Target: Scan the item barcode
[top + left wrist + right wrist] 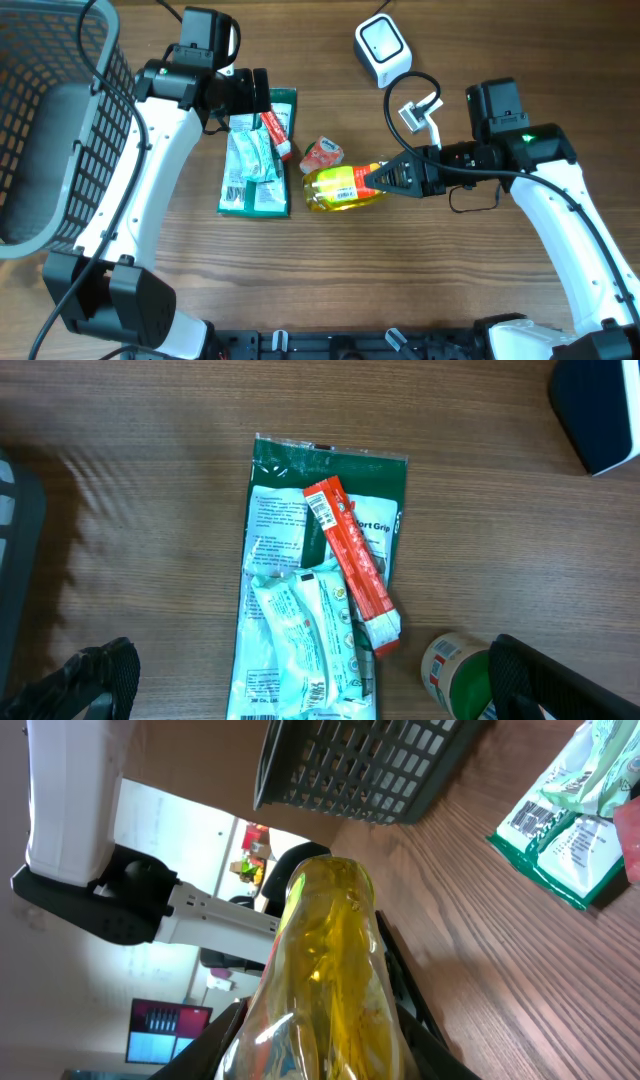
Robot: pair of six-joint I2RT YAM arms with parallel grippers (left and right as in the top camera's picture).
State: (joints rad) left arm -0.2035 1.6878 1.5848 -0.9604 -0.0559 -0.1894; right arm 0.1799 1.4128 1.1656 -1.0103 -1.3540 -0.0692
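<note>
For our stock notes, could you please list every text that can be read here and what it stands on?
"ort Grip": on the green package, its start hidden by the red stick packet.
Barcode digits on the red stick packet: too small.
Fine print on the package and the pale pouches: blurred.
Label on the yellow bottle: unreadable.

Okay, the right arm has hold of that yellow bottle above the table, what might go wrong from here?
The right gripper pinches the glossy yellow bottle near one end, so it may slip or sag in the air. The small red packet lies on the table below the bottle and could get knocked. No barcode shows on the bottle in any view, so it may reach the white scanner facing the wrong way.
</note>
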